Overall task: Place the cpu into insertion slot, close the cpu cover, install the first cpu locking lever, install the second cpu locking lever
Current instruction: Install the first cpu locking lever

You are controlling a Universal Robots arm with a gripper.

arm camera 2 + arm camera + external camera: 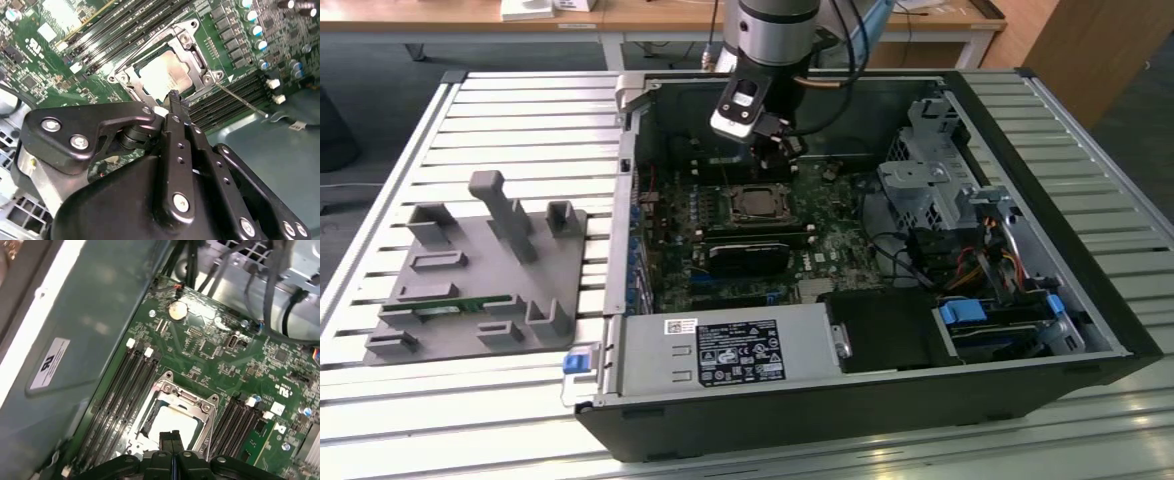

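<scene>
Pincer (pixel 170 434), closed and empty, hangs over one cpu (pixel 172 419) beneath one cpu cover (pixel 187 399).

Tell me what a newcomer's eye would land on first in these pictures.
The open computer case on the slatted table draws the eye first, with the arm's gripper reaching down into it. In both wrist views its shut fingers are close to the silver cpu, which lies in its socket framed by the cpu cover. A grey fixture stands on the exterior view's left.
</scene>
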